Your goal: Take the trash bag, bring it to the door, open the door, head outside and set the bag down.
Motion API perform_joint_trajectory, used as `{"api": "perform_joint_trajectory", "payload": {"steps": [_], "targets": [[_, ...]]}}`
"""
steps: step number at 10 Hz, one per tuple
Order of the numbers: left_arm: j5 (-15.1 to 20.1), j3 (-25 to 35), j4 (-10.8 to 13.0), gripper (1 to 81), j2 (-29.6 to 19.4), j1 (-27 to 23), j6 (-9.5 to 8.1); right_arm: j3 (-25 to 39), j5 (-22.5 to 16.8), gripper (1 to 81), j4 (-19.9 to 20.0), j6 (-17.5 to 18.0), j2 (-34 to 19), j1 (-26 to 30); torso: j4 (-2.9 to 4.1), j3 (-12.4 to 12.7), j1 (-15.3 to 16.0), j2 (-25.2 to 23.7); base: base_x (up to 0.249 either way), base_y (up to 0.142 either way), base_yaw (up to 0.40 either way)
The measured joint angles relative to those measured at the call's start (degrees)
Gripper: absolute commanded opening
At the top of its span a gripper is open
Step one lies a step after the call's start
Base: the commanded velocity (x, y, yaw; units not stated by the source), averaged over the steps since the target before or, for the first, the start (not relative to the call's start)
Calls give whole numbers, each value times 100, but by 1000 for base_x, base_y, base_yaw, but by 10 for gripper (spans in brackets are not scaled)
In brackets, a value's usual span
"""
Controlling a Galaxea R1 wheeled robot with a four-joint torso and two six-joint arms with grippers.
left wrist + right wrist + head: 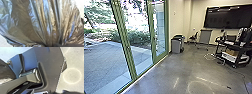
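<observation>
Shiny floor (184, 67) is at lower centre, glass doors (124, 37) at left, screen (226, 18) at upper right, bag (40, 22) in left wrist view, and grippers' state I cannot tell.

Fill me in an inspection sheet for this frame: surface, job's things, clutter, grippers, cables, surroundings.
Surface: smooth grey floor with bright light marks.
Job's things: trash bag close to the left wrist camera, gathered in folds; green-framed glass doors at the head view's left.
Clutter: loaded dark cart, at right; grey bin near the doors.
Grippers: open or shut, cannot tell.
Cables: lying on the floor near the cart.
Surroundings: dark wall screen; paved yard and greenery beyond the glass.
</observation>
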Motion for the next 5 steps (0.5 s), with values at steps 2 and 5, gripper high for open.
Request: {"api": "perform_joint_trajectory", "payload": {"steps": [2,5], "targets": [[0,0,0,10,0,2,0,0,2,811,0,0,2,-4,-2,0,-2,0,199,0,0],[2,0,0,10,0,0,0,0,4,811,0,0,2,-17,-2,0,0,0,199,0,0]]}}
